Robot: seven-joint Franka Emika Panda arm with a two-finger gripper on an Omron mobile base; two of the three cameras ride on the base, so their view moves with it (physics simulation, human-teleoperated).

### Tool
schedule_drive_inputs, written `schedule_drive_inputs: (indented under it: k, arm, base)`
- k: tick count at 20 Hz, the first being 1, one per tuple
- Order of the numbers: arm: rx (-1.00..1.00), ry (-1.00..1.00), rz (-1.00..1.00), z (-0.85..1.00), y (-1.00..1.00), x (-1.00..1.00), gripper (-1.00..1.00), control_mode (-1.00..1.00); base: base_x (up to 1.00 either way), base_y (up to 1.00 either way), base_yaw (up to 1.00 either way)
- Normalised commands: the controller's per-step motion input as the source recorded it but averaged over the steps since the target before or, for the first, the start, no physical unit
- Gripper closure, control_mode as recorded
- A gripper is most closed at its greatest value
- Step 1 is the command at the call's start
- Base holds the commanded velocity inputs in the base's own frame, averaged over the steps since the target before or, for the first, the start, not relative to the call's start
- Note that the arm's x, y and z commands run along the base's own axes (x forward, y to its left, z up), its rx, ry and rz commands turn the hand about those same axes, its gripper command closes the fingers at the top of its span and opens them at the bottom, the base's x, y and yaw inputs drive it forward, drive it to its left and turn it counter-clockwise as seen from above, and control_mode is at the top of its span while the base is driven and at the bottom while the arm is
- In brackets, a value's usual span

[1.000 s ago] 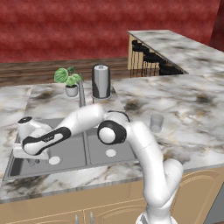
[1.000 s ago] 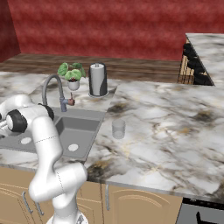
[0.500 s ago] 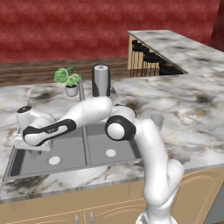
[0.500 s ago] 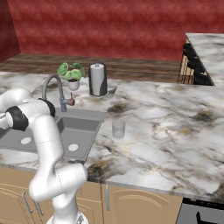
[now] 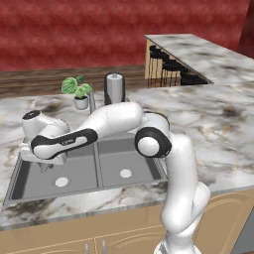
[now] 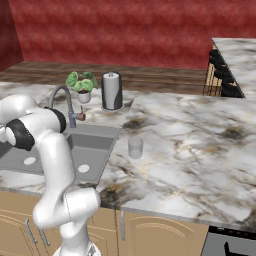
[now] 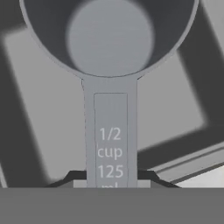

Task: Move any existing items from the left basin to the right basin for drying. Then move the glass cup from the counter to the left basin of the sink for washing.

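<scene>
Two grey basins (image 5: 74, 171) sunk in veined marble counter (image 6: 190, 145); red wall (image 5: 74, 34) behind.

Hand view: the grey cup (image 7: 109, 37) has a flat handle (image 7: 110, 135) running down the centre of the frame. Raised lettering on the handle, three stacked lines: "1/2", "cup", "125". A fourth line starts below "125" but is partly hidden by the gripper; its tops read "ml". Both base views: no legible text on any object.
</scene>
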Motion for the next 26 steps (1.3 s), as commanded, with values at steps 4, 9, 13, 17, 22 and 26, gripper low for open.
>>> schedule_drive_inputs:
  k: [4,9,13,17,22,26]
  arm:
    - [0.0,0.0,-0.05,0.34,-0.39,-0.37,1.0,-1.0]
    - [0.01,0.0,-0.05,0.36,-0.48,-0.34,1.0,-1.0]
    - [0.04,0.02,-0.08,0.36,-0.63,-0.19,1.0,-1.0]
    - [0.05,0.07,-0.09,0.36,-0.67,-0.05,1.0,-1.0]
    - [0.07,0.05,-0.09,0.12,-0.62,-0.24,1.0,-1.0]
    - [0.06,0.04,-0.07,0.0,-0.59,-0.29,1.0,-1.0]
  base:
    - [0.0,0.0,0.0]
    - [0.0,0.0,0.0]
    - [0.0,0.0,0.0]
    - [0.0,0.0,0.0]
    - [0.0,0.0,0.0]
    - [0.0,0.0,0.0]
